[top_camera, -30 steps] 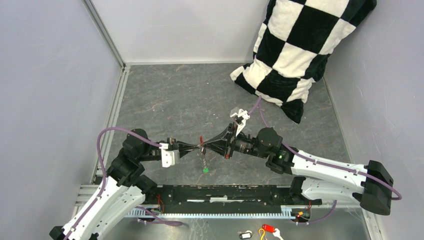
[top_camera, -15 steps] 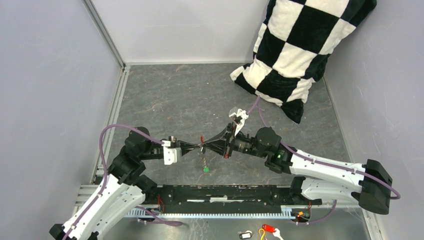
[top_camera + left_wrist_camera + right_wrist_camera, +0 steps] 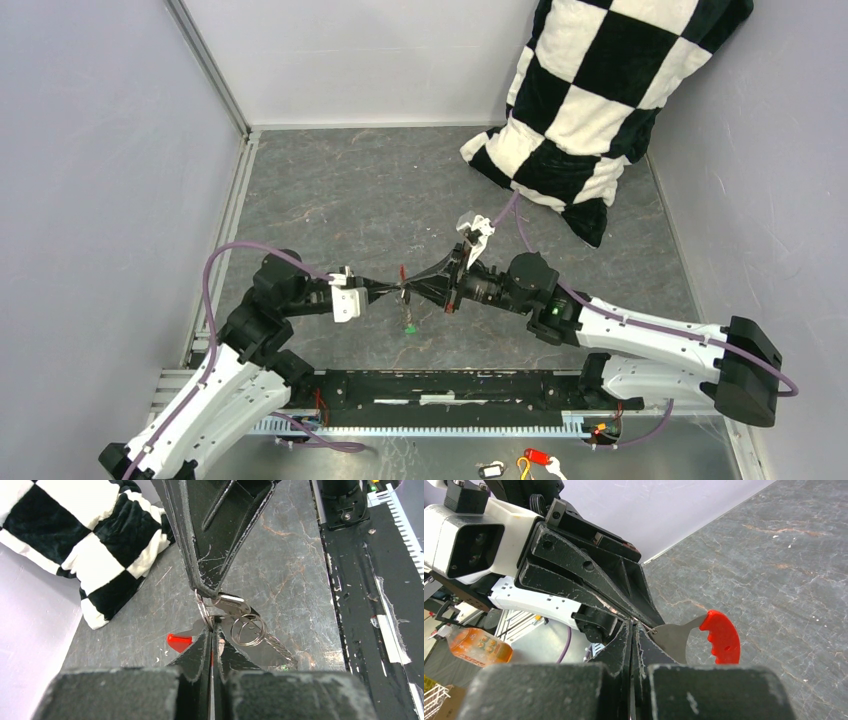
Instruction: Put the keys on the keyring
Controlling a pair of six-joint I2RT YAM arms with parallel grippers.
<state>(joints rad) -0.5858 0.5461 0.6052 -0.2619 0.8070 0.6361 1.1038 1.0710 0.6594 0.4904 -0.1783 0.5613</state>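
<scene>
My left gripper [image 3: 398,292] and right gripper [image 3: 410,292] meet tip to tip above the middle of the floor, both shut on the keyring [image 3: 405,296]. In the left wrist view its wire loops [image 3: 247,629] sit at my left gripper [image 3: 211,630], under the right fingers [image 3: 207,555]. The red key [image 3: 401,275] hangs from the ring; in the right wrist view its red handle [image 3: 721,636] sits just right of my right gripper [image 3: 632,626]. A silvery metal key [image 3: 232,604] hangs by the loops. The chain drops to the green key [image 3: 409,327].
A black-and-white checked cushion [image 3: 600,90] leans in the far right corner. A black rail [image 3: 450,385] runs along the near edge. A red tag with a yellow loop [image 3: 535,460] and a small black-framed tag [image 3: 490,469] lie below it. Grey walls stand on both sides.
Both grippers have shifted slightly away from the rail, still joined. The chain and green key have moved with them. The left wrist has moved in to the right.
</scene>
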